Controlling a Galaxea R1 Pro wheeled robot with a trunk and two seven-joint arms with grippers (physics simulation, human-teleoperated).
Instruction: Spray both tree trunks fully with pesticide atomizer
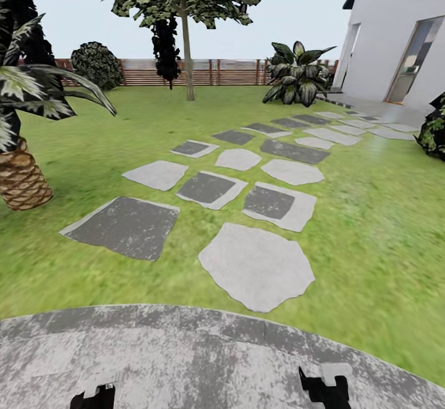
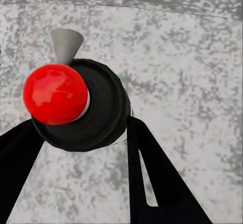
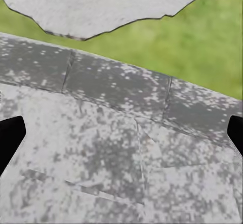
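Red-topped pesticide atomizer (image 2: 81,105) between the left gripper's (image 2: 83,133) 2 fingers, touching both, above concrete floor (image 2: 192,57).

Grey mottled concrete floor (image 1: 185,353) with curved edge, the pesticide atomizer (image 2: 81,105) held above it.

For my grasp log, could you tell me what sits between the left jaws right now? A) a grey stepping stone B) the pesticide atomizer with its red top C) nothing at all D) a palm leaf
B: in the left wrist view the dark pesticide atomizer with its red top sits between the black fingers of the left gripper, above the grey concrete floor.
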